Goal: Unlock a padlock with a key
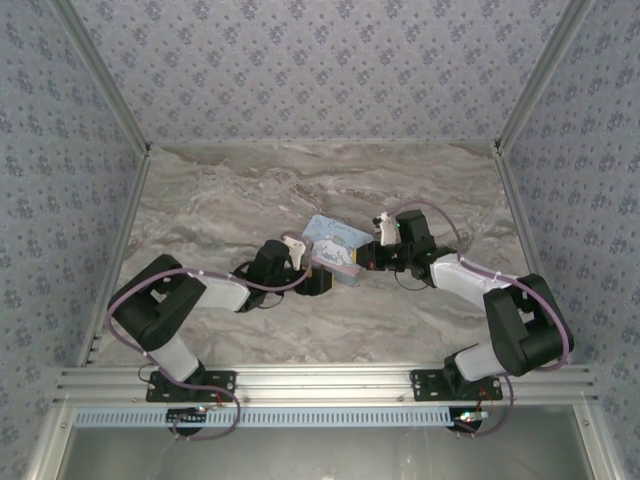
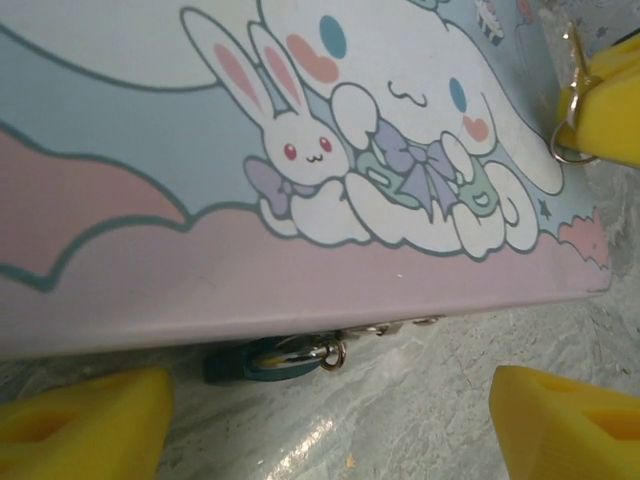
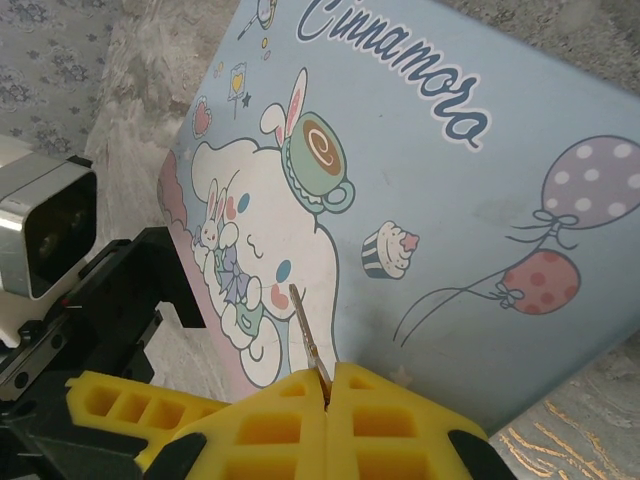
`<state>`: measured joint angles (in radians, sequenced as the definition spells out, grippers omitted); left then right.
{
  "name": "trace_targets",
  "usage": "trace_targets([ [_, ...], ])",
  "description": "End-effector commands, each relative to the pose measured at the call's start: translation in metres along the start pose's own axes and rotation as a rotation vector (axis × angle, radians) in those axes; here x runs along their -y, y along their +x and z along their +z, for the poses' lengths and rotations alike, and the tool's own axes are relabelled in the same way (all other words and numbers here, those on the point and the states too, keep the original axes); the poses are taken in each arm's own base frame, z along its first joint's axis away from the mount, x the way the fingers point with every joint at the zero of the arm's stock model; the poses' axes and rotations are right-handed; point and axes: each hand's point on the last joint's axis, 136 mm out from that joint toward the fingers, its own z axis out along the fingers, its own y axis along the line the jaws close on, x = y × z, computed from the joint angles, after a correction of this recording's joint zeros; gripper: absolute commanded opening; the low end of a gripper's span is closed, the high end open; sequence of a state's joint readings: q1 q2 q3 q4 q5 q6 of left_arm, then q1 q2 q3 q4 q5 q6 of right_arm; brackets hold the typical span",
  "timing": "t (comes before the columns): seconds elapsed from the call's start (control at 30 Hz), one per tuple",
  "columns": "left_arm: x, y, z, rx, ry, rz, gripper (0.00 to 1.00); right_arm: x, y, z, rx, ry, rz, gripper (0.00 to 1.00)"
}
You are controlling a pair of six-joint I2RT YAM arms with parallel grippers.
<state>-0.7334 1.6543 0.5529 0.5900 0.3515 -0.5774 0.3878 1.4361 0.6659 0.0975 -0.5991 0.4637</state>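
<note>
nearest, the left claw (image 2: 325, 425) stands open, its 2 yellow pads spread wide and low over the counter (image 2: 420, 400), gripping nothing. just past them the padlock (image 2: 250, 362) lies at the lower edge of the tin (image 2: 200, 200). its teal body is half tucked under the rim and its silvery shackle shows beside it. whether it is hooked to the tin's clasp i cannot tell. the spread pads look placed to bracket the lock and steady it, which i judge is why that arm sits so close.

beyond the tin, the right claw (image 3: 327, 385) is pinched closed on the key (image 3: 308, 335). the thin blade sticks out ahead of the pads over the printed lid, held that way so the tip can be aimed.

room is tight: the rim overhangs the lock, so the key would likely need to come in low from the side. farther off, the counter stretches on to the papered walls (image 1: 300, 70), giving both arms room to back away.
</note>
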Motion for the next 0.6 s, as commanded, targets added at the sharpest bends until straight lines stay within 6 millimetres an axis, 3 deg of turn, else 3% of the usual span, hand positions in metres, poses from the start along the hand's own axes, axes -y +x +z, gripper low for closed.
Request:
trace_targets([
  [0.0,0.013,-0.014,0.007,0.038,0.041,0.027,0.81,0.011,0.008,-0.001,-0.039,0.051,0.017,0.0],
  [0.23,0.015,-0.002,0.022,0.021,0.053,0.01,0.74,0.014,0.009,-0.001,-0.041,0.064,0.02,0.0],
  [0.57,0.013,0.002,0.026,0.046,0.014,0.012,0.61,0.014,0.01,-0.002,-0.046,0.063,0.014,0.0],
])
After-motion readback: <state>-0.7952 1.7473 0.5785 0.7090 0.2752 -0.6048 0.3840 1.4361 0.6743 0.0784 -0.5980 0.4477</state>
